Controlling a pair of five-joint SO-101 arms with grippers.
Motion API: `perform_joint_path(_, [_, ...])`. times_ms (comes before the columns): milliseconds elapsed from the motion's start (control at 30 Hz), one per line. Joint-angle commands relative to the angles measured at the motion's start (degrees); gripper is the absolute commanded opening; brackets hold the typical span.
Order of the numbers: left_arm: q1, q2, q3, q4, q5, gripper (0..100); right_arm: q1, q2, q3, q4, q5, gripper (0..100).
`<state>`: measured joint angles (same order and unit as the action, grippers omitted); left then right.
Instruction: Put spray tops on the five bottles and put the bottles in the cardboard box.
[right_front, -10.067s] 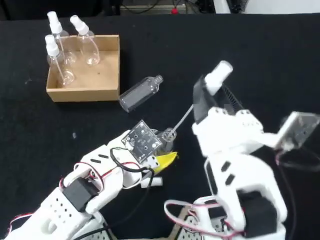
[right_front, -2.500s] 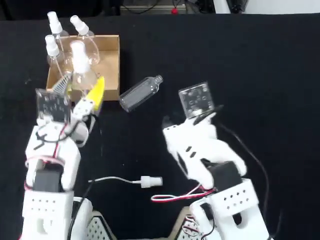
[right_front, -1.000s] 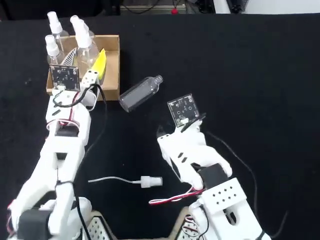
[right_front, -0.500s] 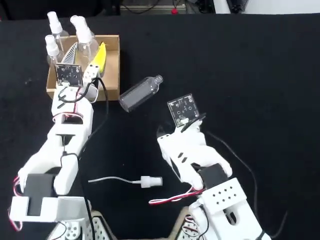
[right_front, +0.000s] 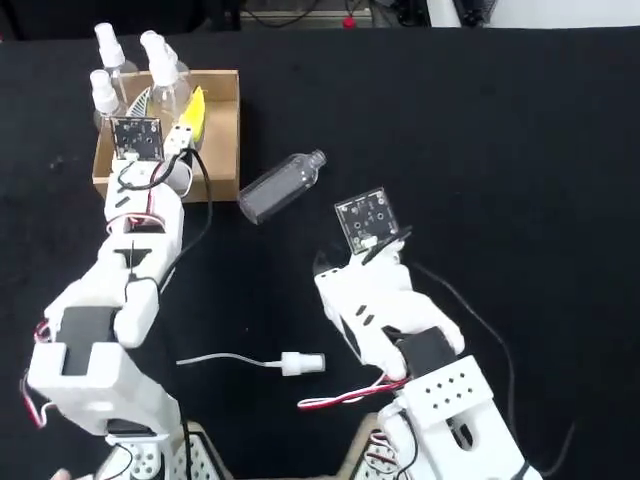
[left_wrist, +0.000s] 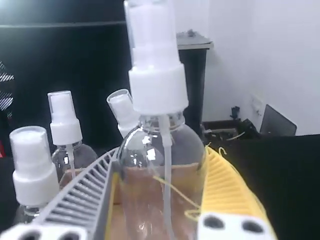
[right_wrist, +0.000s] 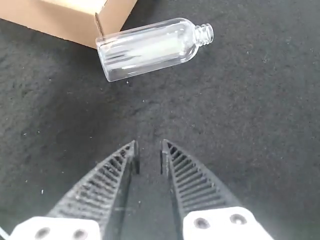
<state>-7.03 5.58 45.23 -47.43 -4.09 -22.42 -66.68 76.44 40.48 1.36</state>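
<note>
My left gripper (right_front: 168, 105) is over the cardboard box (right_front: 220, 150), shut on a clear bottle with a white spray top (right_front: 162, 68). Up close, that held bottle (left_wrist: 155, 85) stands upright between the grey and yellow fingers of the left gripper (left_wrist: 161, 160). Three more topped bottles (left_wrist: 64, 122) stand behind it at the box's far left. A bottle without a top (right_front: 283, 186) lies on its side on the black table, just right of the box. My right gripper (right_wrist: 149, 150) points at this bare bottle (right_wrist: 150, 47) from a short way off, barely open and holding nothing.
A loose white spray top (right_front: 302, 363) with its long tube lies on the table near the arms' bases. A corner of the box (right_wrist: 65, 12) sits beside the lying bottle. Black table surface stretches to the right and back.
My left arm has carried the topped bottle farther over the box, toward the other bottles. The right arm, the lying bottle and the loose spray top have kept still.
</note>
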Motion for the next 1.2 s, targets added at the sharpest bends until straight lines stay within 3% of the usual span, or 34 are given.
perform_joint_path(0, [-0.48,2.55,-3.56,-9.14,0.53,15,-0.35,-0.66,-0.31,-0.97,0.00,7.7])
perform_joint_path(1167, [-0.57,19.87,-12.53,-16.62,0.44,15,-0.35,-0.66,-0.31,-0.97,0.00,7.7])
